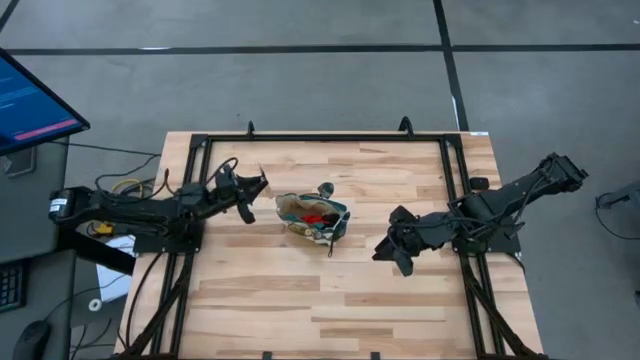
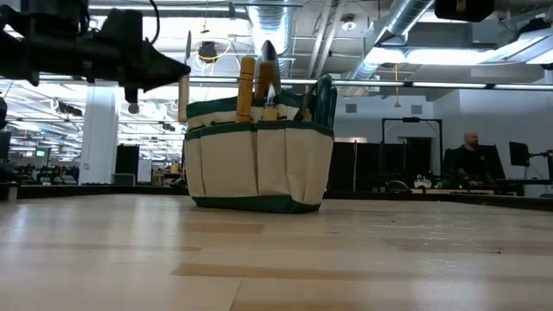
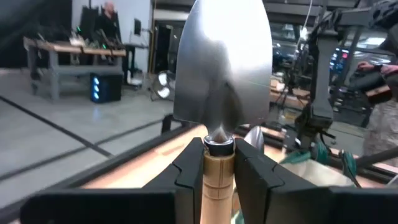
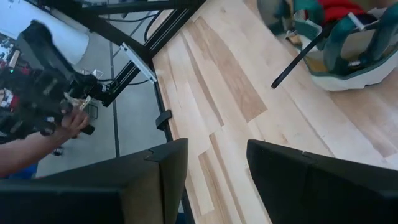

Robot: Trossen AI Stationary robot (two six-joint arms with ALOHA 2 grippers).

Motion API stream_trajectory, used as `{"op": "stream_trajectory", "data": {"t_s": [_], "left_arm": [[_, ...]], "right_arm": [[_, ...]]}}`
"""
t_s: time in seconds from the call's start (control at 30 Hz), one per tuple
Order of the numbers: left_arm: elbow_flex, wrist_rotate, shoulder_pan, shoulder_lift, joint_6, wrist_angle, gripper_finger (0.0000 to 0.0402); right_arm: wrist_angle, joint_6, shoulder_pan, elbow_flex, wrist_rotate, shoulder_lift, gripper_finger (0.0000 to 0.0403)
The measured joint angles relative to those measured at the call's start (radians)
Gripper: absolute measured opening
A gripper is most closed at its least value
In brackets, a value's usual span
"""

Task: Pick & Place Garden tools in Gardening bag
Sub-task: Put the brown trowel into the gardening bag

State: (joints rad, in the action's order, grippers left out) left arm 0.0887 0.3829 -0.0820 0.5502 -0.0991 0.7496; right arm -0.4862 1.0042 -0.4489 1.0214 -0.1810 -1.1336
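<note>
The gardening bag (image 1: 313, 218) stands upright on its base at the table's middle, beige with green trim. Wooden trowel handles (image 2: 246, 86) and a silver blade (image 1: 325, 190) stick out of its top, and a red glove (image 1: 318, 214) lies inside. My left gripper (image 1: 252, 188) is just left of the bag and above the table, shut on a trowel (image 3: 222, 68). My right gripper (image 1: 400, 250) is open and empty, to the right of the bag; its fingers show apart in the right wrist view (image 4: 217, 168). My left gripper pinches the trowel's wooden handle at its blade end (image 3: 217, 171), just below the dark ferrule, between its two fingers. The silver blade (image 3: 224, 62) points up from the fingertips, crosswise to the fingers. The trowel is lifted clear of the table.
A black frame (image 1: 320, 137) runs around the table's far edge and sides. A person's hand (image 4: 37, 146) shows beyond the table's edge in the right wrist view, and people sit in the room behind (image 2: 471, 155). Bare wood lies in front of the bag (image 1: 320, 290).
</note>
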Motion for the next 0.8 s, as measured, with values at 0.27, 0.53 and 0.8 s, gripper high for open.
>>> {"op": "stream_trajectory", "data": {"t_s": [0.27, 0.53, 0.8], "left_arm": [[-0.001, -0.107, -0.033, 0.182, -0.041, 0.202, 0.0061], [0.0, -0.153, -0.033, 0.312, -0.096, 0.295, 0.0061], [0.0, -0.164, -0.033, 0.367, -0.121, 0.388, 0.0063]], "right_arm": [[0.001, 0.0, 0.04, 0.0, 0.001, 0.0, 0.0159], [0.001, 0.0, 0.046, 0.0, 0.004, 0.0, 0.0159], [0.001, 0.0, 0.046, 0.0, 0.004, 0.0, 0.0159]]}}
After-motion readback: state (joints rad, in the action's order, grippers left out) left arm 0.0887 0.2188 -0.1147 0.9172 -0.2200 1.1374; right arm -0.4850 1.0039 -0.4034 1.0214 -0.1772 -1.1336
